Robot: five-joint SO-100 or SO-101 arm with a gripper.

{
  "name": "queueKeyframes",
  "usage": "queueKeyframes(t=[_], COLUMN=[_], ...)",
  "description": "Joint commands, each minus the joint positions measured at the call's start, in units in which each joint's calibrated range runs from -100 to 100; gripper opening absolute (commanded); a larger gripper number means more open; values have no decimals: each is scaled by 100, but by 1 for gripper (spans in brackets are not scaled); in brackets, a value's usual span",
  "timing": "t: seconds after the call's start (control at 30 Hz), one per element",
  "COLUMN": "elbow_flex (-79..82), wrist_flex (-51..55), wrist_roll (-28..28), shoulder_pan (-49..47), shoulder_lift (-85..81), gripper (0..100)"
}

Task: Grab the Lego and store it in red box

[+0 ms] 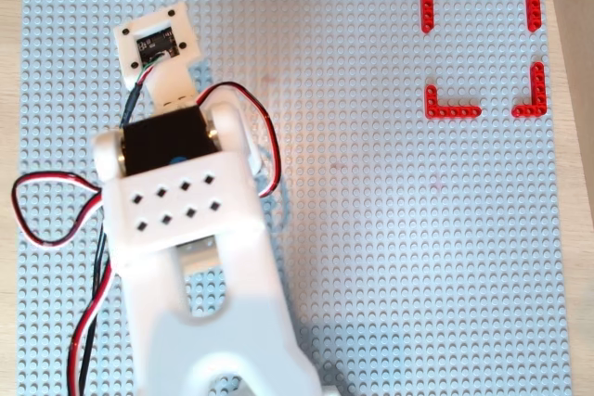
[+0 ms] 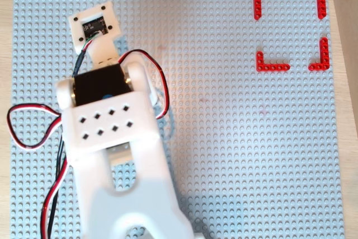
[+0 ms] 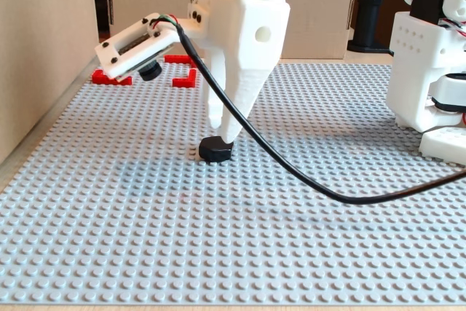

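The Lego [image 3: 215, 150], a small dark shiny hexagonal piece, lies on the grey baseplate [image 3: 306, 253] in the fixed view. My white gripper [image 3: 220, 133] points down at it, and the longer fingertip [image 3: 227, 136] touches its top edge. The two fingers overlap from this side, so their gap does not show. In both overhead views the arm [image 1: 186, 220] [image 2: 112, 132] hides the Lego and the gripper. The red box [image 1: 483, 45] [image 2: 291, 27], four red corner pieces, is at the top right of both overhead views and far left at the back of the fixed view [image 3: 145, 74]. It holds nothing.
A black cable [image 3: 291, 172] sags from the wrist camera [image 3: 135, 45] across the plate. Red and white wires [image 1: 37, 210] loop left of the arm. The arm's white base [image 3: 433, 71] stands at the right. A wooden wall [image 3: 44, 56] borders the plate's left side.
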Motion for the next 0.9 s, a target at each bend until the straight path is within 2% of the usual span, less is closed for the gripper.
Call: queueKeyframes(t=[0.0, 0.53, 0.87], elbow_flex=[288, 279, -694], wrist_flex=[-293, -381, 145], wrist_roll=[22, -14, -160], shoulder_pan=[14, -23, -31], shoulder_lift=[-27, 23, 1040], gripper=[12, 12, 12])
